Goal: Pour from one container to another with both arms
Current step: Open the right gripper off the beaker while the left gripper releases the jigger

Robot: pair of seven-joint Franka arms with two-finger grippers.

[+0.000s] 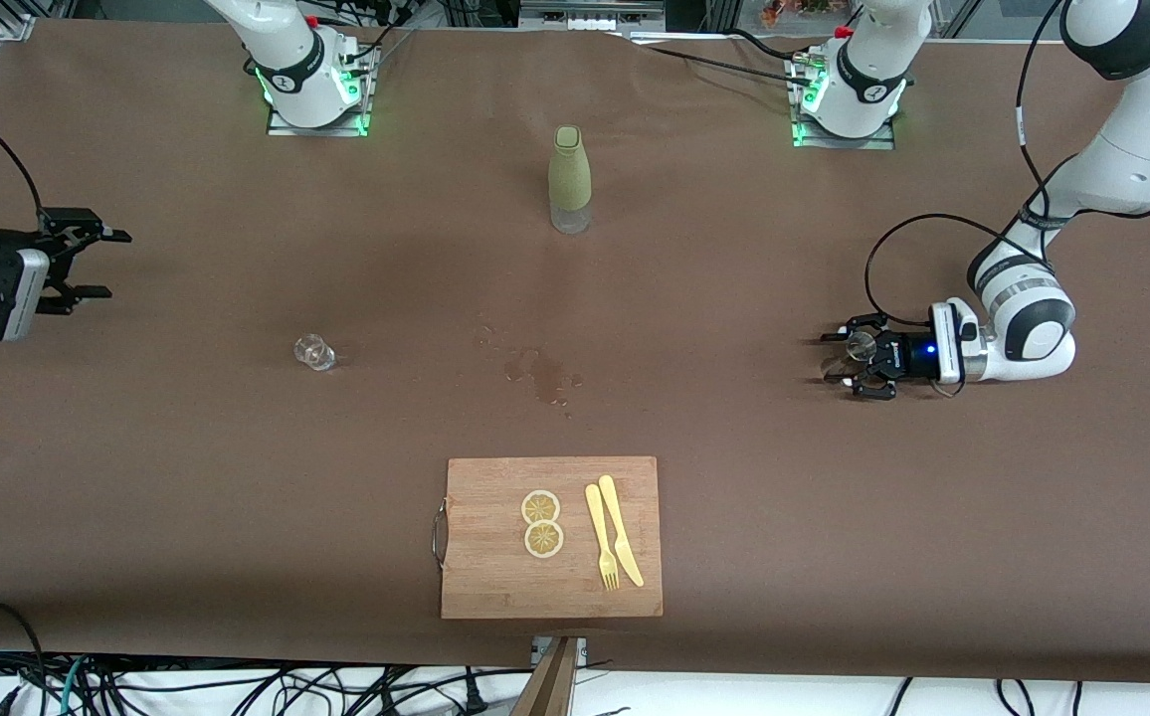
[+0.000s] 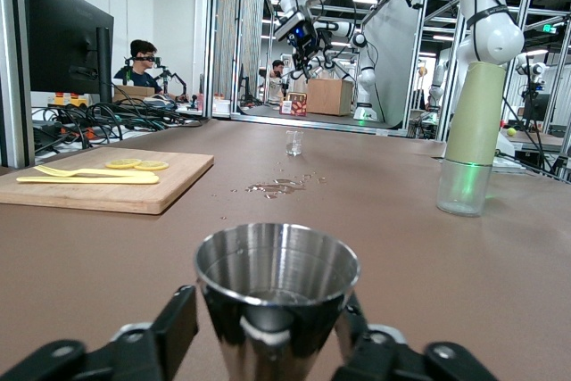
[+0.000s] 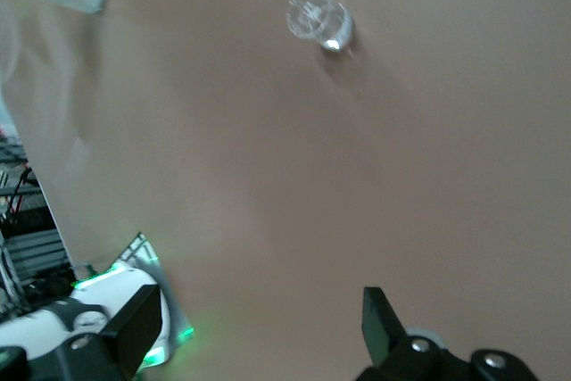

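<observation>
Honestly, the risky bit is the metal cup (image 2: 277, 296) sitting between the left gripper (image 1: 859, 356)'s fingers (image 2: 152, 341) down at the left arm's end of the table (image 1: 187, 477). The fingers are opening around its lower body, and the left wrist view shows a little liquid in the bottom. If a grip there is shallow or off-centre, the cup could twist or slip once the arm lifts and tips it, and there's already a wet spill patch (image 1: 540, 376) mid-table, roughly between the bottle and the board, so splashing isn't hypothetical here.

The other worry is the target. The small clear glass (image 1: 314, 352) stands alone toward the right arm's end, well apart from the cup, and its mouth is small, so my guess is a pour from any height misses. The right gripper (image 1: 83, 264) hangs with its fingers spread, holding nothing, over the table's edge at its own end — not yet steadying the glass. Being light, the glass could get knocked over by a clumsy approach.

The green-sleeved bottle (image 1: 570, 179) stands upright closer to the bases, out of the direct path.

Count:
- two arms, two grippers
- one metal cup
- one clear glass
- one bottle
- one wooden cutting board (image 1: 495, 577) nearest the front camera, carrying two lemon slices (image 1: 542, 523), one yellow fork (image 1: 601, 537) and one yellow knife (image 1: 621, 529)
- one spill patch
</observation>
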